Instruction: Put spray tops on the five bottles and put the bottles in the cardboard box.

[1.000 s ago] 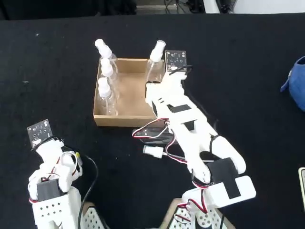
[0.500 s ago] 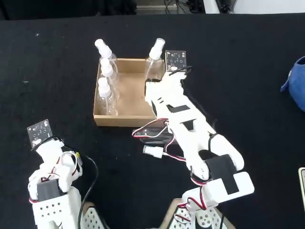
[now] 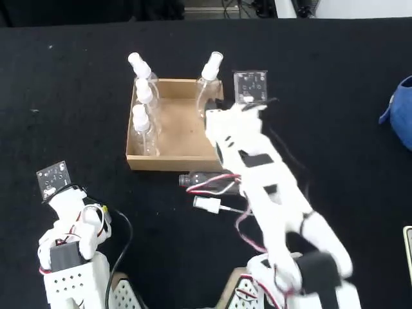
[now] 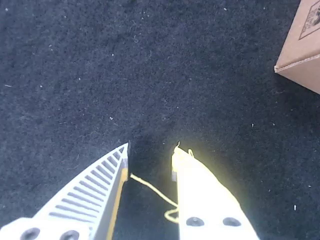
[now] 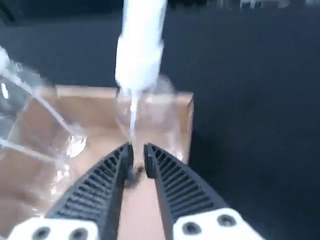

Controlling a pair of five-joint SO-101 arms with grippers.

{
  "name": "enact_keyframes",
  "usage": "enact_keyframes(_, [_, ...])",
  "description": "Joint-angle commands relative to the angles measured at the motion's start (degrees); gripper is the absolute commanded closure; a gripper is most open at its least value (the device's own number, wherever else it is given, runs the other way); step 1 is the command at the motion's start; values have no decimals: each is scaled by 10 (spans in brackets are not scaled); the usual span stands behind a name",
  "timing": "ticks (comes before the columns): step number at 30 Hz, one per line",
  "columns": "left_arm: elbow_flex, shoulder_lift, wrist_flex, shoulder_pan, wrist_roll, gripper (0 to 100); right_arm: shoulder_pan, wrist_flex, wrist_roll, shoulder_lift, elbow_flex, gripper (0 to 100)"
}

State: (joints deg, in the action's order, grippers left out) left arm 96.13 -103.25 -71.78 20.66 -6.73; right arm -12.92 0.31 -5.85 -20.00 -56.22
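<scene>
Right jaws (image 5: 137, 152): parted by a slim gap, released, gripping nothing. They hang over the floor of the cardboard box (image 5: 190, 112), tips just short of the capped bottle (image 5: 145, 115) standing in the far right corner, its spray top (image 5: 140, 50) seated.

Left jaws (image 4: 150, 147): parted wider, empty, low over bare tabletop (image 4: 75, 75), well apart from the box.

Count, from the high view: a row of three capped bottles (image 3: 145, 103) stands upright against the box's left wall, so four are in with the corner one. The fifth bottle (image 3: 193, 178) lies on its side on the tabletop, just outside the near wall, topless. The loose spray top (image 3: 207, 205) lies just beside it.

Judgement: four fifths done. Left to do: fit that top and box the last bottle.
</scene>
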Motion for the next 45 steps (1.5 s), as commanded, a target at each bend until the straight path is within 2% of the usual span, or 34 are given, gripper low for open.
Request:
enact_keyframes(1, [13,-10,-10,-4,5,970,19,91,91,-122,0,986])
enact_keyframes(7, [13,-10,-10,-4,5,970,24,447,195,-251,76,981])
enact_keyframes(11, [13,-10,-10,-4,5,970,25,669,297,-268,150,859])
enact_keyframes(13, [13,-10,-10,-4,5,970,25,753,367,-263,171,807])
enact_keyframes(17, [13,-10,-10,-4,5,970,26,865,529,-260,167,793])
enact_keyframes(21, [13,-10,-10,-7,4,970,26,874,614,-262,128,793])
enact_keyframes(25, [13,-10,-10,-4,5,970,24,815,625,-261,85,783])
enact_keyframes(29, [13,-10,-10,-5,5,970,23,786,657,-261,45,637])
enact_keyframes(31, [13,-10,-10,-5,5,970,14,785,672,-261,36,597])
enact_keyframes(36, [13,-10,-10,-6,5,970,-25,773,697,-260,12,656])
enact_keyframes(40, [13,-10,-10,-6,5,970,-31,711,678,-259,-5,657])
enact_keyframes(45, [13,-10,-10,-6,5,970,-32,691,675,-210,0,657])
